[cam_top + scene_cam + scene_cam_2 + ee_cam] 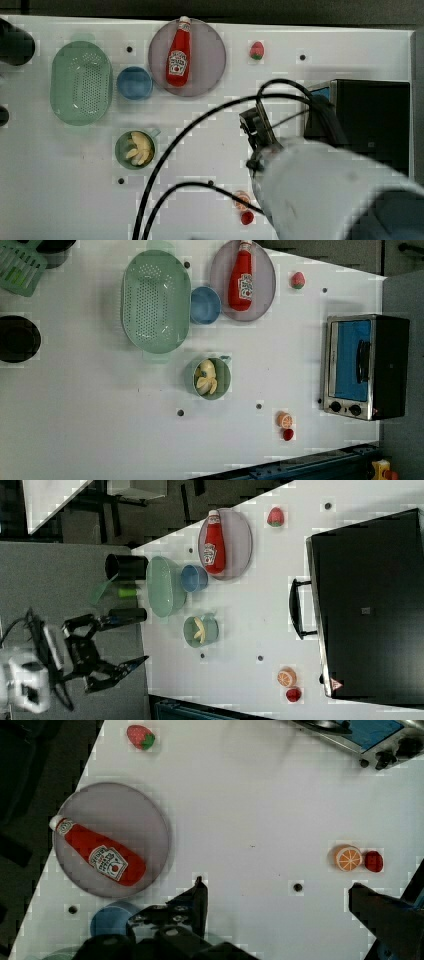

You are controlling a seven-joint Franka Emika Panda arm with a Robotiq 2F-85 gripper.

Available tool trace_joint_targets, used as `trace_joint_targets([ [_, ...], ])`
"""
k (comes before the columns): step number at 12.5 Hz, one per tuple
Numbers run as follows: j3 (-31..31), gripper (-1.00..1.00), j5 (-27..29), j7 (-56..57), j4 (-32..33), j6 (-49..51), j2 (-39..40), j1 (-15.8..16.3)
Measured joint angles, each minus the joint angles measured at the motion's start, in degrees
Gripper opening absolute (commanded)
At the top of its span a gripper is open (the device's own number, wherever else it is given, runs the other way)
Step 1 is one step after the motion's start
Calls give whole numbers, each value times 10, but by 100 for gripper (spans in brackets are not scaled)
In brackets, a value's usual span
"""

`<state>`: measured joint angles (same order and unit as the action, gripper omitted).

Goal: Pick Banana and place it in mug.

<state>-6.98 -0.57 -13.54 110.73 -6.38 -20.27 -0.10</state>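
A: Two fingers (130, 666) stood spread wide with nothing between them; the gripper (122, 640) hung off past the bench (260, 605) edge in the right view, well apart from everything on it.

B: And the banana (139, 148)?

A: It lay inside the mug (121, 150), the pale bunch curled below the rim. The left view showed the same: banana (206, 377) in the mug (225, 382), the mug upright, just beside the green colander (155, 301).

B: So by my reading the placing was done. What could still have gone wrong?

A: Mostly the cables (165, 150). In the top view they looped from the arm across the picture close to the mug. I couldn't tell their height, but if they hung low, a swing of the arm might have dragged them over the rim and tipped the mug, spilling the banana.

B: Anything else near?

A: The blue bowl (134, 82) and the ketchup bottle (179, 52) on its grey plate (210, 60) sat further along, the orange slice (284, 419) and a small red fruit (288, 434) near the toaster oven (365, 367). A low return sweep could have knocked those, though the spread fingers looked clear of them all.
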Motion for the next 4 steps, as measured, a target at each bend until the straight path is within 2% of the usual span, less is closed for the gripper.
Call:
trace_joint_targets([
  [2, 10, 100, -12, 1, -2, 17, -6, 1],
  [4, 13, 100, 7, 2, -3, 18, 10, 6],
])
